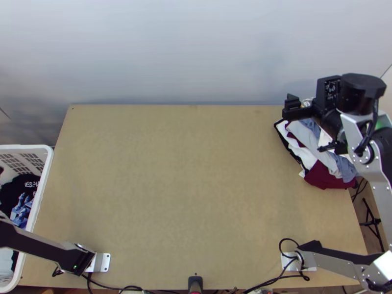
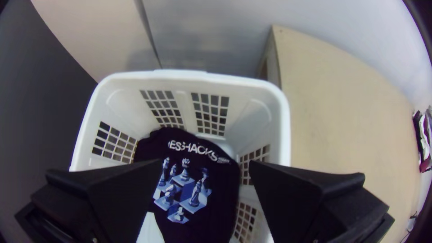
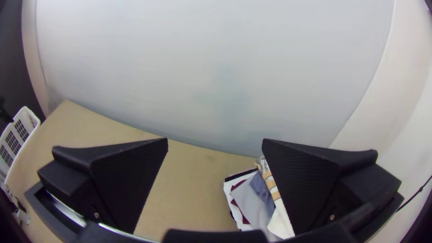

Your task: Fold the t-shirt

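1. Reference: clock face centred on the table (image 1: pixel 186 196), top view, 12 at the far edge.
2. T-shirt (image 2: pixel 189 193): dark, with white lettering and a bluish chess-piece print. Lies loosely bunched, print up, in the white basket (image 2: pixel 193 75), at about 9 o'clock, beside the table. Some white cloth (image 2: pixel 150 229) lies in there too.
3. Left gripper (image 2: pixel 205 162): over the basket, above the shirt. Pincer released, fingers wide apart, as seen in the left wrist view.
4. Right gripper (image 1: pixel 306 127): raised at 2 o'clock, over the far part of the garment pile. Pincer likewise released; the right wrist view gives a broad gap between its fingers.
5. Garment pile (image 1: pixel 308 157): between 2 and 3 o'clock, at the table's edge. Layers of white, grey, blue, maroon and black, stacked unevenly; maroon cloth (image 1: pixel 326 176) at the near end.
6. Base plates: left (image 1: pixel 102 262) near 8 o'clock, right (image 1: pixel 309 268) near 4, with black cables (image 1: pixel 269 281) along the near edge.
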`<action>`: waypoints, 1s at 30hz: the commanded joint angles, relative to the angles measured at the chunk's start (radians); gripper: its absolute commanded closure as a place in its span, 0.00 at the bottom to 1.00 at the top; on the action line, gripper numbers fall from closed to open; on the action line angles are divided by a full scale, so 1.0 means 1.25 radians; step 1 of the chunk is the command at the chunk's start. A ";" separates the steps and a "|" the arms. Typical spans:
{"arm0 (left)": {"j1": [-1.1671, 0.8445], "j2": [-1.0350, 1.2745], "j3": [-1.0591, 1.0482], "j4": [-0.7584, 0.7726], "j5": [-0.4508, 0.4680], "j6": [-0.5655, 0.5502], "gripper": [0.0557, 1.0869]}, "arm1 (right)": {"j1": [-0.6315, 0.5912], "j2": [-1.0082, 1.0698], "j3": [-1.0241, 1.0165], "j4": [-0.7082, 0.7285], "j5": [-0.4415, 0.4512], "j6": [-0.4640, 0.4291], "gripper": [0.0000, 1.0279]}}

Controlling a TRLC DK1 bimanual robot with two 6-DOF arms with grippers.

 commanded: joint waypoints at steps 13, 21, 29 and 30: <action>0.044 0.544 0.327 -0.020 -0.282 0.103 0.09 | 0.033 0.047 0.035 -0.101 -0.003 0.004 0.05; 0.050 0.633 0.389 -0.010 -0.429 0.094 0.09 | 0.037 0.044 0.033 -0.103 -0.003 0.000 0.05; 0.069 0.679 0.403 0.050 -0.508 0.084 0.09 | 0.050 0.048 0.032 -0.103 -0.003 -0.006 0.05; 0.069 0.687 0.404 0.050 -0.515 0.084 0.09 | 0.054 0.049 0.031 -0.103 -0.003 -0.007 0.05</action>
